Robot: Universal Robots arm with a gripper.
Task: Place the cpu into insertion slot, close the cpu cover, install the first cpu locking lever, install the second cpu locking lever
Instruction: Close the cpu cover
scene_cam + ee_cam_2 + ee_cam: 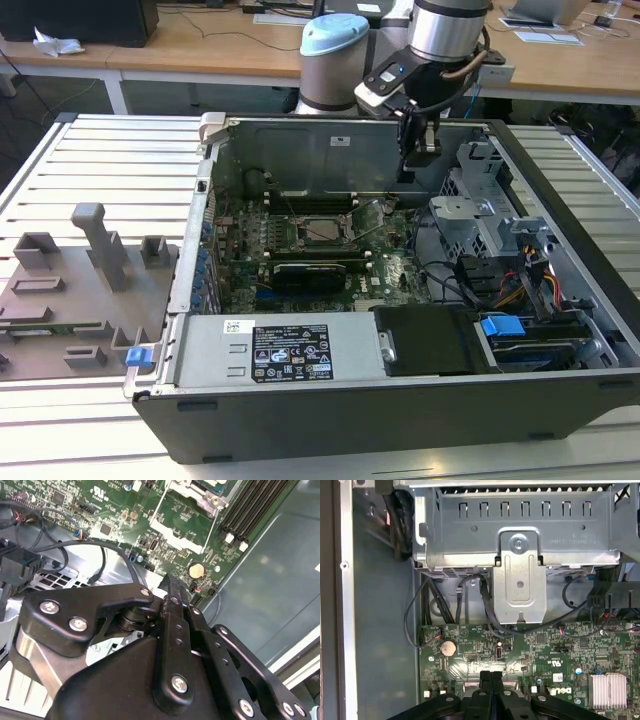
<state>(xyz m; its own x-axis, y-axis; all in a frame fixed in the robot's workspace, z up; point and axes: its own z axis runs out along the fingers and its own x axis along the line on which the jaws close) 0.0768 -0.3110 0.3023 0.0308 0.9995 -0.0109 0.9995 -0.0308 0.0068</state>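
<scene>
Insertion slot (322,229): dark square centre, silver rim.

We see the slot (347,230) mid-board, a silver-rimmed square socket between black strips. The cpu (322,230), dull grey, lies flat inside it. The cover (322,214) appears open, raised beside it as a thin silver frame.

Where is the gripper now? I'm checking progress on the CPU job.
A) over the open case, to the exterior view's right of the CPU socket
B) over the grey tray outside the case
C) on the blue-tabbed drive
A: in the exterior view the gripper hangs over the open case, above and to that view's right of the insertion slot, apart from it.
</scene>
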